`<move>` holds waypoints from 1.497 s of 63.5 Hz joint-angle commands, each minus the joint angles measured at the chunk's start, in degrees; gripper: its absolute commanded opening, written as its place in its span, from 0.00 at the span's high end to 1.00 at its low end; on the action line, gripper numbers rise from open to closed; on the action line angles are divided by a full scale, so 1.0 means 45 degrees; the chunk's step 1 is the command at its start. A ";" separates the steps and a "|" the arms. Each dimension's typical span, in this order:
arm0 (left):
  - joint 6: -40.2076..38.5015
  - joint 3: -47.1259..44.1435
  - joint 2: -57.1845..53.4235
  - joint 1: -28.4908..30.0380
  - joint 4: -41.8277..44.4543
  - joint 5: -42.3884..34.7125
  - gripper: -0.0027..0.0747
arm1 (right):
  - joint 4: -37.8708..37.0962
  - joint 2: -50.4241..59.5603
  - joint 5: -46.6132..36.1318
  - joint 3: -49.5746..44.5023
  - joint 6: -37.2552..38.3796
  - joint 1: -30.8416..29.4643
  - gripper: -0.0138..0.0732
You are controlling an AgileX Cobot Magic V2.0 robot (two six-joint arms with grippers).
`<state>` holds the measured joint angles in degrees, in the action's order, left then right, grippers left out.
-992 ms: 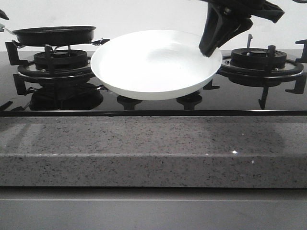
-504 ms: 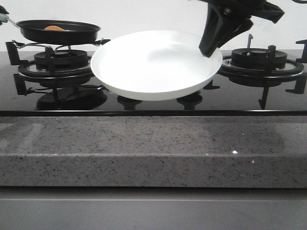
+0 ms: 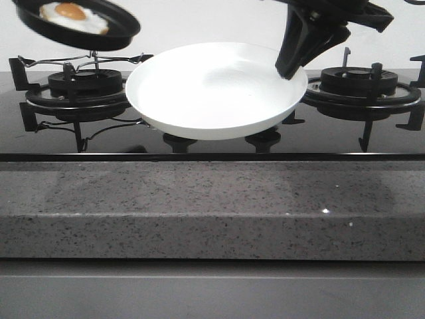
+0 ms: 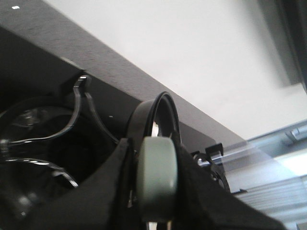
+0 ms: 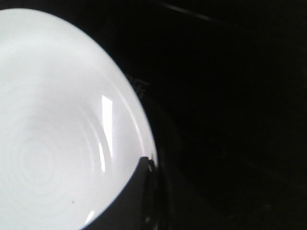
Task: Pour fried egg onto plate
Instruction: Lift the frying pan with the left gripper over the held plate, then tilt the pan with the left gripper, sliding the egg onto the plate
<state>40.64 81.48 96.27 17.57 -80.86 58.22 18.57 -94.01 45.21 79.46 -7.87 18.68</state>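
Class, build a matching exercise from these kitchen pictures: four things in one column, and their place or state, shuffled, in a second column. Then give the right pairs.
Things:
1. fried egg
2. plate
3. frying pan
4. right burner

Places or states:
A. held at its rim by the right gripper
B. bare, nothing on it
C. lying in the pan
D. lifted and tilted above the left burner

Pairs: 1-C, 2-A, 3-D, 4-B
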 commanded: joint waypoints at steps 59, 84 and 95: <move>0.5097 0.0406 -0.4213 -0.5347 0.1735 -0.2101 0.99 | 0.0192 0.0680 -0.0508 0.0336 -0.0075 0.0008 0.92; 0.7374 0.0406 -0.4240 -0.7568 0.3797 -0.3953 0.99 | 0.0192 0.0680 -0.0504 0.0336 -0.0075 0.0008 0.92; 0.7594 0.0406 -0.4240 -0.7640 0.3819 -0.4051 0.99 | 0.0192 0.0680 -0.0504 0.0336 -0.0075 0.0008 0.92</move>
<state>74.20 81.48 79.65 -16.34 -59.82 43.63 18.57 -94.01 45.21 79.46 -7.87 18.68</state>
